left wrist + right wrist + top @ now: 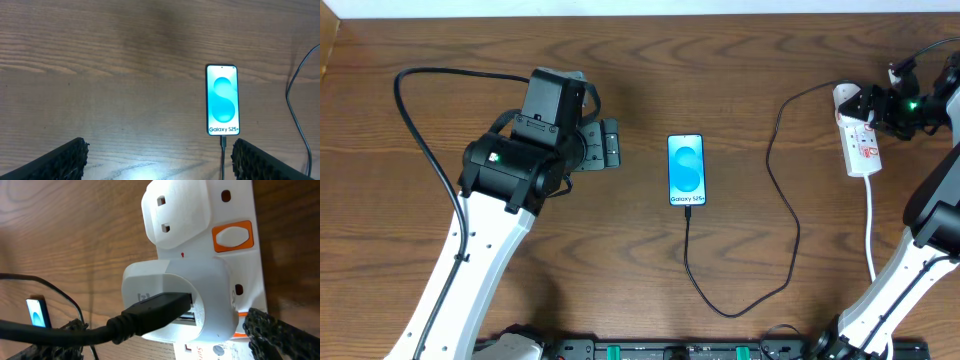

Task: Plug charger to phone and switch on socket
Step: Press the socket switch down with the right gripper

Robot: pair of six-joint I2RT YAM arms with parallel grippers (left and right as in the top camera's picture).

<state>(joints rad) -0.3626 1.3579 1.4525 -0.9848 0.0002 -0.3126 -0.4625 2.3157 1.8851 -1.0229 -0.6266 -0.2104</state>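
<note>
The charger (790, 240) is in the phone (686, 170), at its lower edge; left gripper (159, 150) released beside the phone; right gripper (175, 340) — released too — over the socket (863, 150), well right of the phone; switching remains, I judge.

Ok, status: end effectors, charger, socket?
Left end effector open, empty. Right end effector open over white power strip, by orange switch. Thin black charger cable seated in blue-screened smartphone. Nothing blocking.

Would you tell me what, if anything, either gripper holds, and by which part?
Nothing is held. The left gripper is open near the phone; the right gripper is open, its fingers spread either side of the white adapter on the socket.
</note>
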